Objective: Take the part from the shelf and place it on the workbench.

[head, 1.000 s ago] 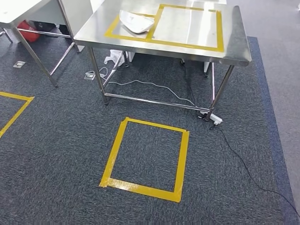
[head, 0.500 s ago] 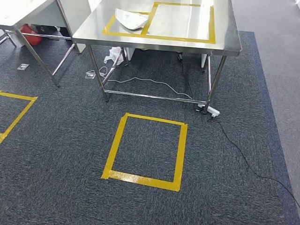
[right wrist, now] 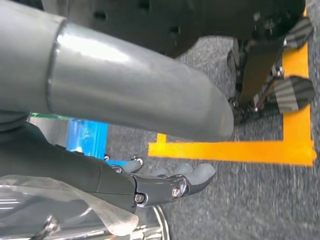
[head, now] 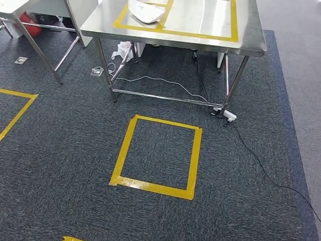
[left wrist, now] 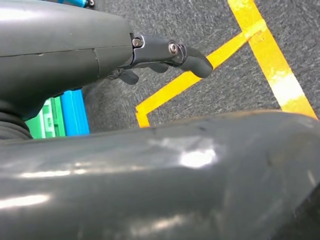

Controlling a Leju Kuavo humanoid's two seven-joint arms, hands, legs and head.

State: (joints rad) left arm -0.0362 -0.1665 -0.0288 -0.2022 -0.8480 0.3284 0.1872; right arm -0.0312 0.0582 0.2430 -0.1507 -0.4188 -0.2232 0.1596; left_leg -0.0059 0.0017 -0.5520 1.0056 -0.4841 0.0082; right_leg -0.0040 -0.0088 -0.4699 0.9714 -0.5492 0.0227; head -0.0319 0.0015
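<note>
Steel workbench (head: 246, 40) fills the top of my head view, its far side cut off by the frame; the white part (head: 147, 11) lies on it inside yellow tape, also clipped. My left hand (left wrist: 166, 52) hangs with fingers straight, holding nothing. My right hand (right wrist: 166, 182) is extended too; a clear film crosses its wrist, which I can't identify.

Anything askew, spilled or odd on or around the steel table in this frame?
Minor clutter only: a white power strip and black cable trail across the dark carpet beside the stainless steel table, with crumpled white material underneath. The white part overlaps the yellow tape outline.
</note>
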